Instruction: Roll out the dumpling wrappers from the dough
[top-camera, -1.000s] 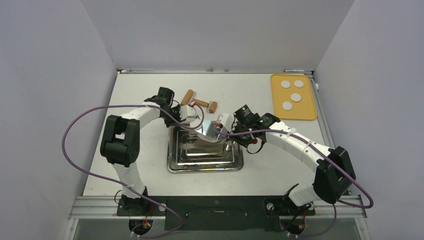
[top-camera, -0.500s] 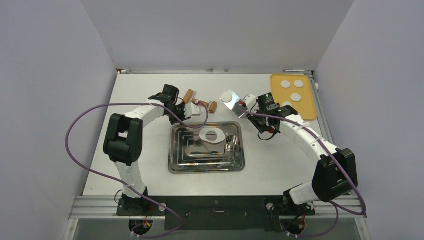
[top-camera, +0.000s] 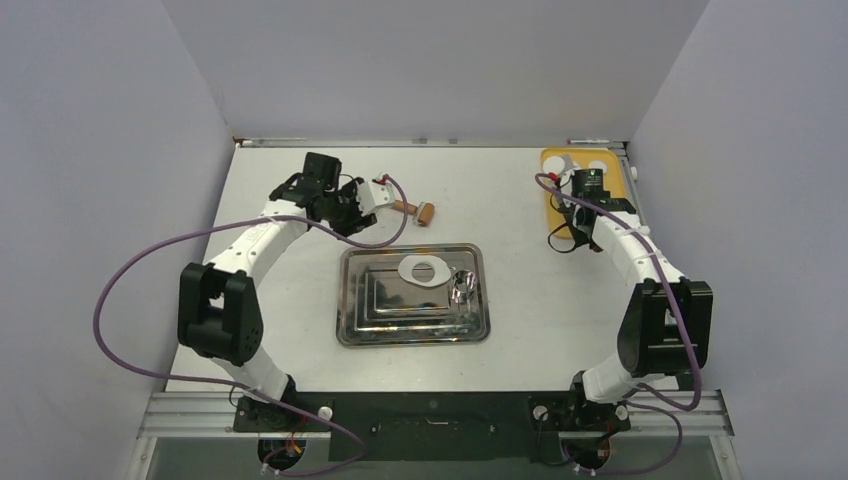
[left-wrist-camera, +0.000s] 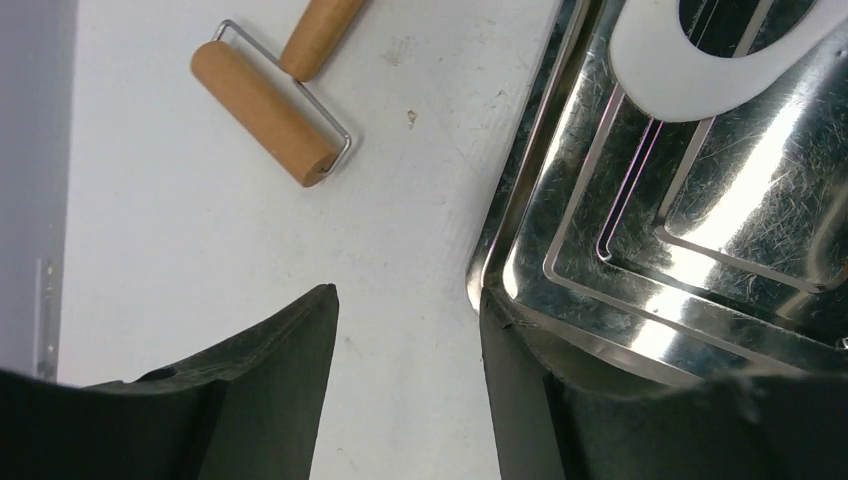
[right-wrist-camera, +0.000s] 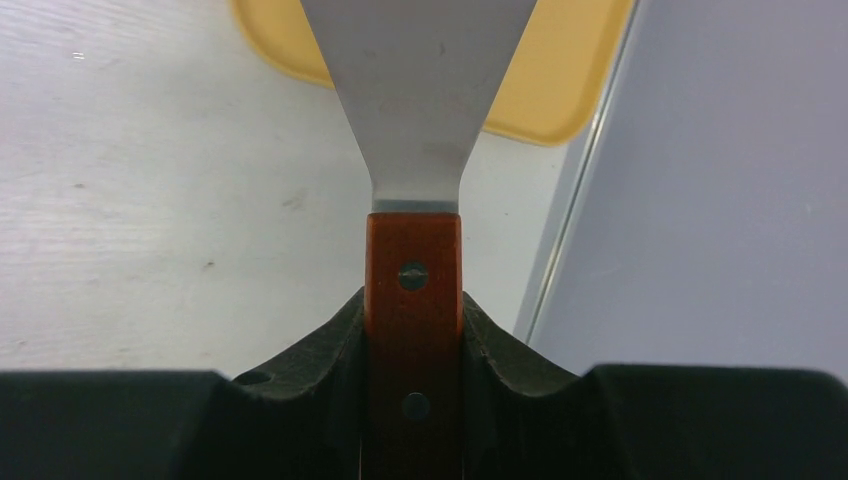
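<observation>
My right gripper (top-camera: 573, 186) is shut on the wooden handle of a metal spatula (right-wrist-camera: 413, 290). The spatula's blade (right-wrist-camera: 420, 90) reaches over the yellow tray (right-wrist-camera: 565, 85) at the back right. Small white round wrappers (top-camera: 597, 166) lie on that tray (top-camera: 612, 222), partly hidden by the arm. A white round wrapper lies on the end of the blade. My left gripper (left-wrist-camera: 405, 300) is open and empty, above bare table between the wooden rolling pin (left-wrist-camera: 265, 110) and the steel tray (left-wrist-camera: 640, 270). In the top view the left gripper (top-camera: 376, 193) is just left of the pin (top-camera: 424, 212).
The steel tray (top-camera: 345, 305) sits mid-table. It holds a white oval dough sheet with a hole (top-camera: 423, 270) and a small metal ring cutter (top-camera: 462, 287). Walls enclose the table on the left, back and right.
My right arm swung right and back, carrying the spatula from the steel tray to the yellow tray. My left arm rose, staying near the rolling pin.
</observation>
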